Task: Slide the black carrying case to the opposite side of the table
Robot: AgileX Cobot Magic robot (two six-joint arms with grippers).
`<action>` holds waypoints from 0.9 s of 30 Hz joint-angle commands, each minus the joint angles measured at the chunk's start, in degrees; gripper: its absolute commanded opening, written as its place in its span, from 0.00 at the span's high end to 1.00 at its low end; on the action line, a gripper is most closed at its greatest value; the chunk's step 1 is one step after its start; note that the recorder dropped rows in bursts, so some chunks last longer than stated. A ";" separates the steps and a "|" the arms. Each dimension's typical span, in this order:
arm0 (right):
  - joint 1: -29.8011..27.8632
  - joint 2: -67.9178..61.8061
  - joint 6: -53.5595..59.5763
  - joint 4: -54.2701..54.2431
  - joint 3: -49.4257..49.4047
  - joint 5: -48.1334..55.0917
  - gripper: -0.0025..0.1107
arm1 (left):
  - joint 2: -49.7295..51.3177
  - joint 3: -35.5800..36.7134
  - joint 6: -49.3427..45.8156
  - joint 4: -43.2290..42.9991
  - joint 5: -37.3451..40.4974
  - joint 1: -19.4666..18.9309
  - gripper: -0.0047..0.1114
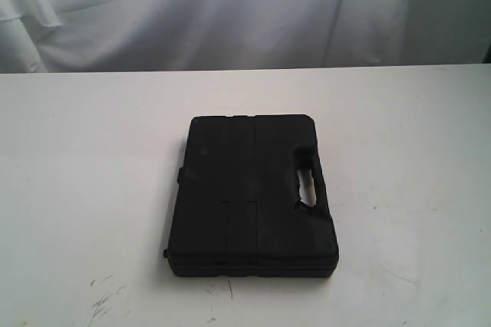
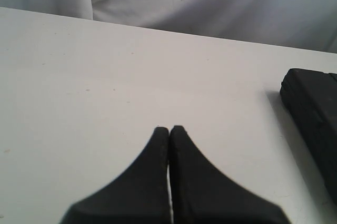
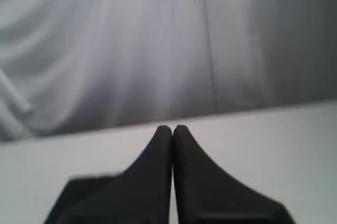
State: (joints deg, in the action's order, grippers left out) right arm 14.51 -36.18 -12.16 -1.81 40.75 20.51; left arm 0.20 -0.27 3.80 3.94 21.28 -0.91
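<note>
The black carrying case (image 1: 252,193) lies flat near the middle of the white table (image 1: 84,158), its handle cut-out toward the right. Neither arm shows in the exterior view. In the left wrist view my left gripper (image 2: 169,128) is shut with nothing in it, over bare tabletop, and the case's edge (image 2: 313,124) lies off to one side, apart from it. My right gripper (image 3: 172,128) is shut and empty too; a blurred corner of the case (image 3: 79,192) shows behind one finger.
A white draped cloth (image 1: 230,4) hangs behind the table's far edge. Faint dark scratches (image 1: 103,300) mark the tabletop near the front left. Bare table surface lies on both sides of the case.
</note>
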 commanded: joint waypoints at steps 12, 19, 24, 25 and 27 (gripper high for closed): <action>3.83 -19.71 3.83 -4.38 1.70 26.49 0.98 | -0.20 0.27 0.00 0.00 -0.31 -0.20 0.96; 3.83 -27.23 4.06 -5.14 6.40 15.87 0.98 | -0.20 0.27 0.00 0.00 -0.31 -0.20 0.96; 4.46 -40.33 3.94 -6.19 13.91 20.12 0.98 | -0.20 0.27 0.00 0.00 -0.31 -0.20 0.96; 5.03 -41.66 3.94 -6.19 14.59 20.25 0.98 | -0.20 0.27 0.00 0.00 -0.31 -0.20 0.96; 6.62 -44.61 3.94 -6.19 16.08 20.25 0.98 | -0.20 0.27 0.00 0.00 -0.31 -0.20 0.96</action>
State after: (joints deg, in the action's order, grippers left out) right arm 19.33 -77.62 -8.79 -7.26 54.79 40.23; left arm 0.20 -0.27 3.80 3.94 21.28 -0.91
